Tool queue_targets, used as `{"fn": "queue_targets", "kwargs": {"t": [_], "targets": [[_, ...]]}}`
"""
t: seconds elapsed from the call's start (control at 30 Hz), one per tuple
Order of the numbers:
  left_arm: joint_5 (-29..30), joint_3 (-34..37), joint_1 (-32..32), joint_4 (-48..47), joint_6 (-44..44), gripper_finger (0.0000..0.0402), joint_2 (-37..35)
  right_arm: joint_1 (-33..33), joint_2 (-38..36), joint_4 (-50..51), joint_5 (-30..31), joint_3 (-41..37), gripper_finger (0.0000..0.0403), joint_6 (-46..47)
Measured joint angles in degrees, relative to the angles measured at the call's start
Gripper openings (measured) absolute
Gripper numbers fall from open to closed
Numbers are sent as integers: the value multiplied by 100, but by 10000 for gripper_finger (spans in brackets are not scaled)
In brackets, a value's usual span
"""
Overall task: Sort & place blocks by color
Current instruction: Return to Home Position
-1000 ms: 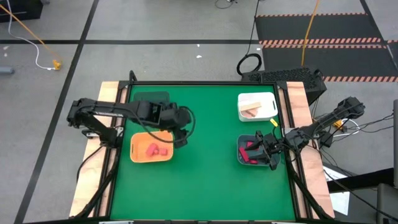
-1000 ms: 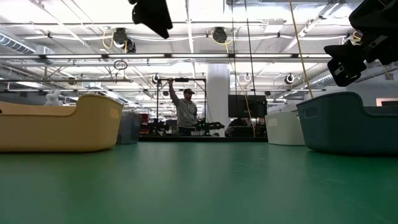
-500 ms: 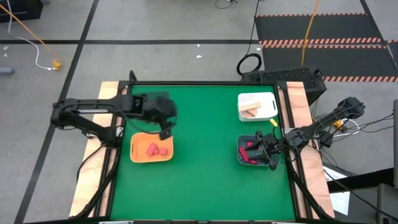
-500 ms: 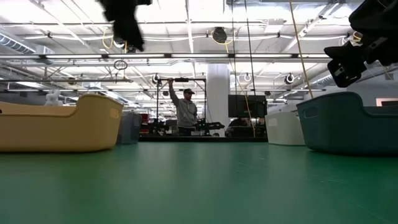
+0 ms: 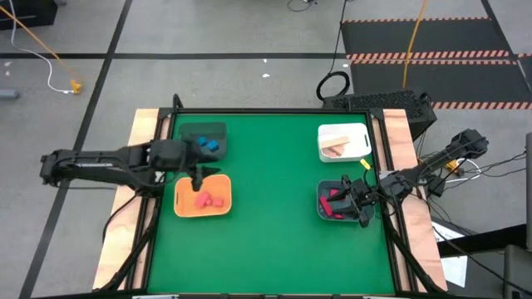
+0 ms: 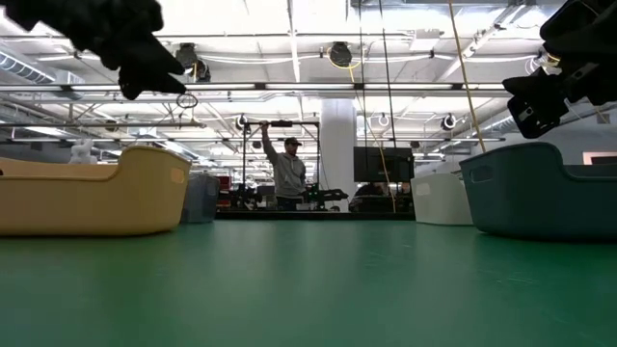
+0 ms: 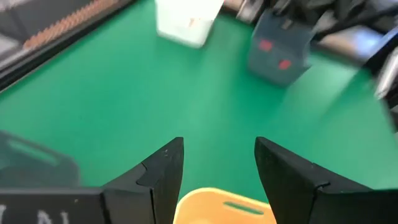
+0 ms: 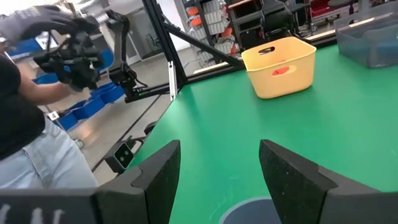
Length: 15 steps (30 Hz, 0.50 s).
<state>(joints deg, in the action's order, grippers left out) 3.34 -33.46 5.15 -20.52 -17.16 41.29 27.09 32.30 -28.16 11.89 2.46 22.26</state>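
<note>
Between orange bin (image 5: 178, 202) and dark green bin (image 5: 218, 129): left end effector (image 5: 199, 173) released, empty, nearer the red blocks (image 5: 207, 199) lying just beside it. Right end effector (image 5: 356, 201) released over grey-blue bin (image 5: 322, 208).

Low view: orange bin (image 6: 96, 193) wall is hiding its red blocks (image 5: 208, 199). Opposite orange bin, R gripper (image 5: 356, 202) is covering part of grey-blue bin (image 5: 324, 213); blocks (image 5: 335, 197) there too small to count.

Red blocks (image 5: 205, 199) in orange bin (image 5: 179, 208), blue blocks (image 5: 208, 144) in dark green bin (image 5: 188, 129)
</note>
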Motion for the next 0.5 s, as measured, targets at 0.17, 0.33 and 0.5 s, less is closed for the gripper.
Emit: {"fn": "queue_targets", "kwargs": {"t": [0.17, 0.33, 0.5], "targets": [[-311, 1158, -3, 1440, -101, 198, -984, 0, 4, -25, 1, 0, 210, 0], [-379, 2211, -3, 2607, -430, 198, -1557, 0, 4, -27, 1, 0, 210, 0], [-381, 3083, -3, 4040, -671, 198, -1726, 0, 4, -27, 1, 0, 210, 0]]}}
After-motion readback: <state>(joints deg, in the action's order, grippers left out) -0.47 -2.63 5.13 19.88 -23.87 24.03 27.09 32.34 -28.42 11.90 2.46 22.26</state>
